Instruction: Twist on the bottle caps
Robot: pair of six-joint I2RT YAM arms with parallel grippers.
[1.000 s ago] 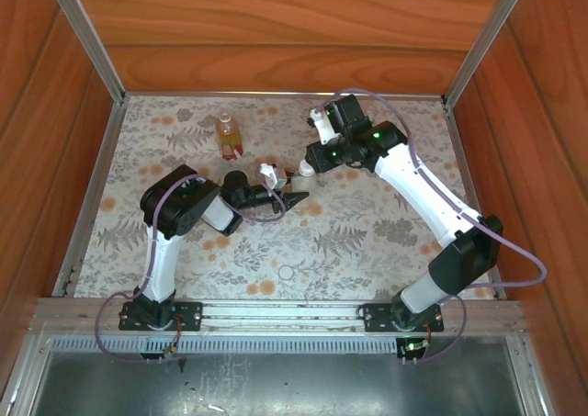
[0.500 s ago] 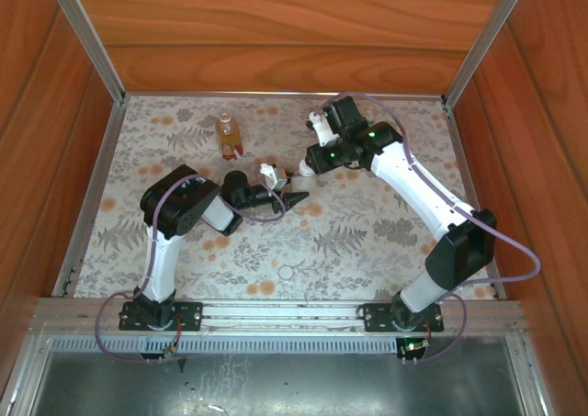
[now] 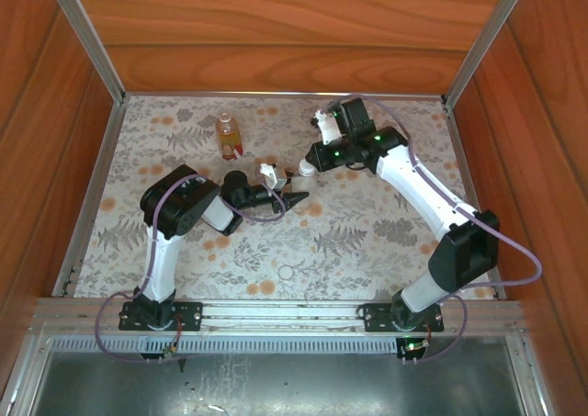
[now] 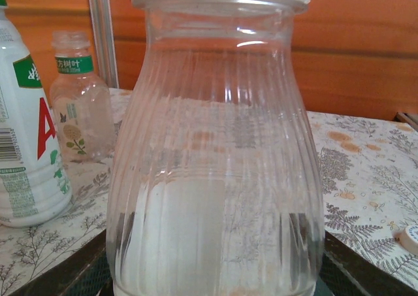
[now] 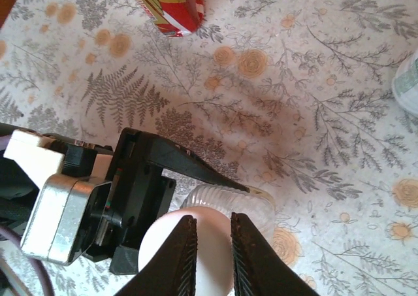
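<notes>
Amber plastic with a red label marks the bottle (image 3: 228, 133) standing toward the far left of the flowered counter (image 3: 349, 241), well apart from both of your arms. From your left wrist you see a white bottle (image 4: 19, 146) with green and red print at the left edge. Behind it stands a small clear bottle (image 4: 78, 103) with a green band, its neck open. One pale loose cap (image 4: 410, 238) lies on the counter at the right edge of that view. Wood walls (image 3: 294, 49) close in the counter on three sides.

Your left claw (image 3: 292, 198) pinches the ribbed bottle (image 4: 215, 178) low on its body, dark fingers at both sides. From your right wrist, one of those black fingers (image 5: 189, 165) runs along the bottle's shoulder, just beside the cap.

The ribbed bottle is held upright above the middle of the counter. It is clear and wide-bellied, narrowing to the neck, with a white cap (image 5: 213, 244) sitting on top. Your right claw (image 5: 213, 217) hangs directly over that cap, its fingers drawn nearly together with a thin slit between them. You cannot tell whether they touch the cap, or how far it is screwed on.
</notes>
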